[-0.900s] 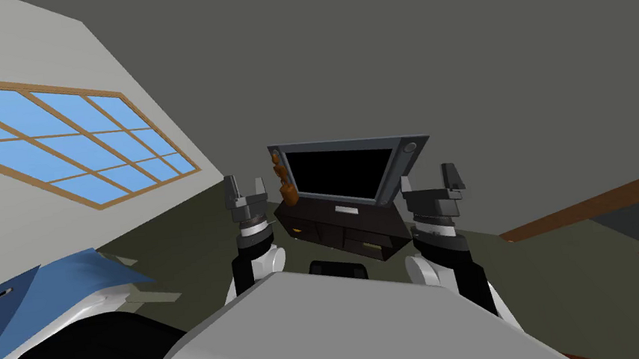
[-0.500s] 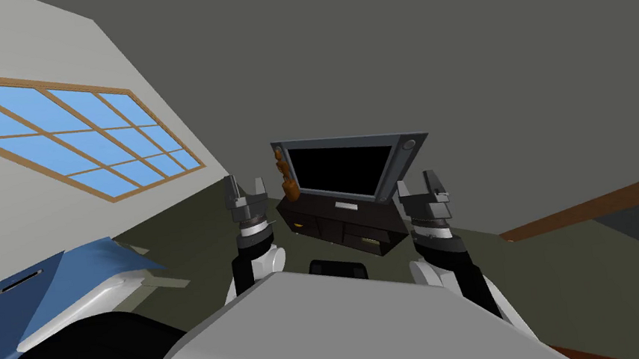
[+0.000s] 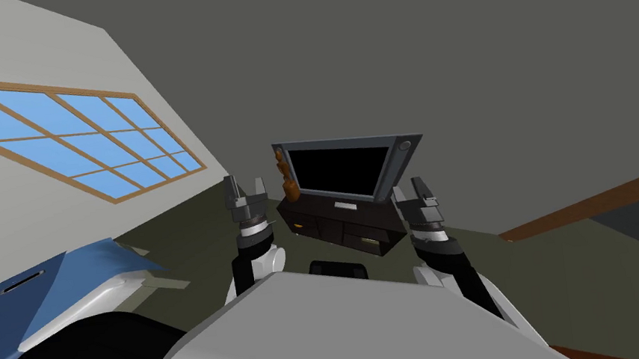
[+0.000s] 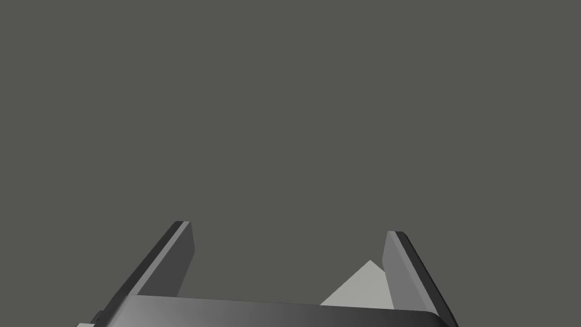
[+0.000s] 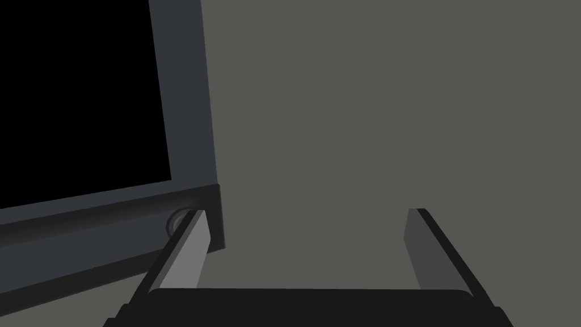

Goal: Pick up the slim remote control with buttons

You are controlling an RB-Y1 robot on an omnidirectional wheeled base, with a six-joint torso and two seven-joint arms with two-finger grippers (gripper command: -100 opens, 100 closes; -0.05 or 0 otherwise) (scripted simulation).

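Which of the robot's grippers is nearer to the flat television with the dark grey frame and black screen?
Right. The right gripper is open beside the television's corner; the left gripper, also open, stands off its other side, beyond the orange figurines.

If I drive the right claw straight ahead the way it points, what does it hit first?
Most likely the grey wall, which fills the gap of the open right claw. The corner of the television frame sits right beside one finger, which could clip it first; depth is unclear.
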